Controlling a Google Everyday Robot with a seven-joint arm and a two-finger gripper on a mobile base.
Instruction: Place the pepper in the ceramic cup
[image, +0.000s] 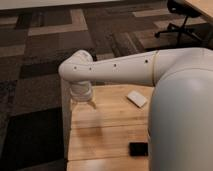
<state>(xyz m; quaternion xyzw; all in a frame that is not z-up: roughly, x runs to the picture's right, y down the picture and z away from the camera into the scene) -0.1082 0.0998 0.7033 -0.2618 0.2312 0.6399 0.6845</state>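
End effector: the end effector (83, 102) hangs below the wrist, pointing down over the 10 o'clock corner of the counter (111, 127). Its jaws stand apart, and nothing shows between them.
Arm: the arm (120, 69) reaches in level from 3 o'clock, crossing the far edge of the counter. This posture likely keeps the tool vertical for a top-down approach.
Pepper: not in view; it may lie behind the arm or the robot body (185, 115).
Ceramic cup: not in view either, so its position cannot be stated.
Other items: a flat white object (136, 98) lies at 1 o'clock on the counter, and a small black object (138, 148) lies at 5 o'clock. Both are well apart from the end effector.
Edges: the counter's left edge runs just beside the end effector at 9 o'clock, with patterned carpet (35, 65) below it. A drop there is the likely risk.
Open room: bare wood extends from the end effector toward 5 o'clock, giving lateral travel. An office chair (177, 20) stands far off at 1 o'clock.
Task stage: judged as not yet grasped.
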